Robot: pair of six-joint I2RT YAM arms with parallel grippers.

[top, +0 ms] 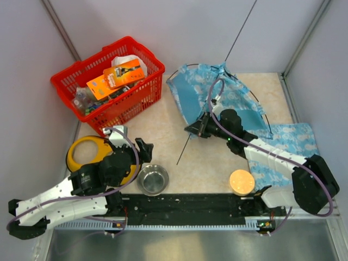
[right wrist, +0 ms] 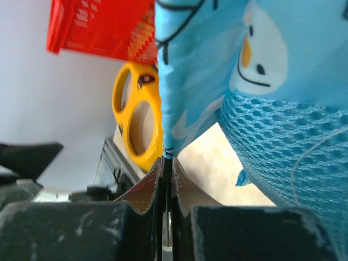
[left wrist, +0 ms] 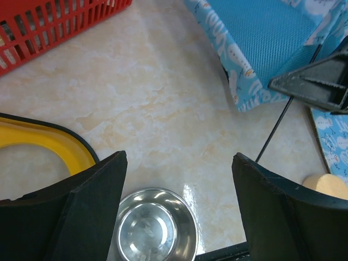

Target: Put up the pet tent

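Note:
The pet tent point(top: 217, 92), light-blue printed fabric, lies slumped at the back middle, with a thin dark pole arching over its right side point(top: 260, 106). My right gripper point(top: 197, 129) is at the tent's front-left corner, shut on a thin dark pole point(top: 184, 151) whose free end slants down onto the table. In the right wrist view the jaws point(right wrist: 167, 163) pinch the pole just where it enters the tent's fabric edge point(right wrist: 179, 98). My left gripper point(top: 144, 149) is open and empty, hovering above a steel bowl point(left wrist: 155, 225); the tent point(left wrist: 272, 38) and the pole point(left wrist: 274, 130) lie ahead of it.
A red basket point(top: 109, 81) full of items stands at the back left. A yellow ring-shaped object point(top: 81, 152) lies by my left arm. The steel bowl point(top: 153, 179) and an orange disc point(top: 241, 181) sit near the front. A flat blue printed mat point(top: 288, 147) lies under my right arm.

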